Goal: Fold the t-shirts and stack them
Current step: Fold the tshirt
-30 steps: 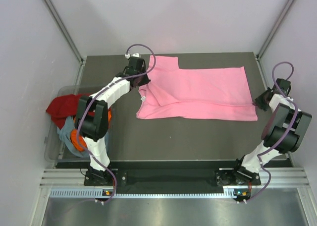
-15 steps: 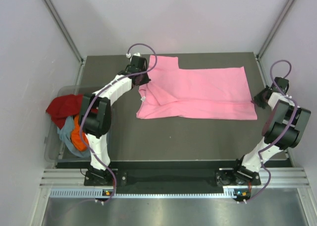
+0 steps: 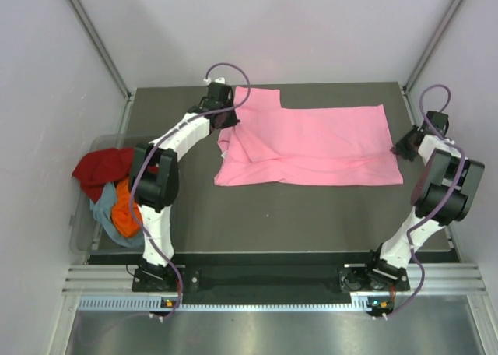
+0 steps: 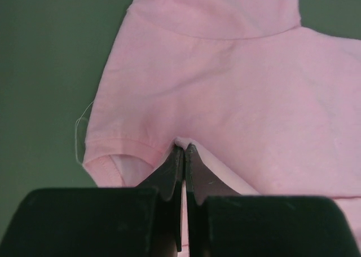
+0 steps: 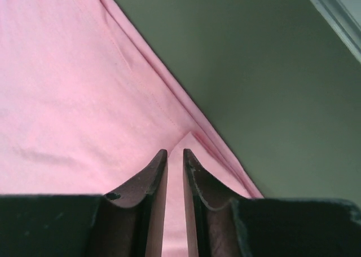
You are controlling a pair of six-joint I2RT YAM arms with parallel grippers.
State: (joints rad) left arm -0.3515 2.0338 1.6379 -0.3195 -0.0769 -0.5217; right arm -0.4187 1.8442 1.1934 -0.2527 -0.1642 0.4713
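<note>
The bright pink t-shirt (image 3: pixel 319 145) lies spread on the dark table, its left part creased and partly folded over. My left gripper (image 3: pixel 224 124) is at the shirt's left end. In the left wrist view it (image 4: pixel 184 148) is shut on a pinched fold of the pink cloth (image 4: pixel 225 88) beside a sleeve hem. My right gripper (image 3: pixel 402 147) is at the shirt's right edge. In the right wrist view it (image 5: pixel 175 153) is just opening, with the pink cloth (image 5: pixel 73 88) showing between the fingers near the hem. The dark red (image 3: pixel 97 168), orange (image 3: pixel 124 213) and grey-blue (image 3: pixel 105 207) t-shirts lie bunched at the left.
The bunched shirts sit in a clear plastic bin (image 3: pixel 82 238) off the table's left edge. Bare dark table (image 3: pixel 296 215) lies in front of the pink shirt. Pale walls and metal frame posts (image 3: pixel 97 40) close in the back and sides.
Both grippers have moved toward the far side of the table. The pink shirt's near edge and left part have shifted that way with them.
</note>
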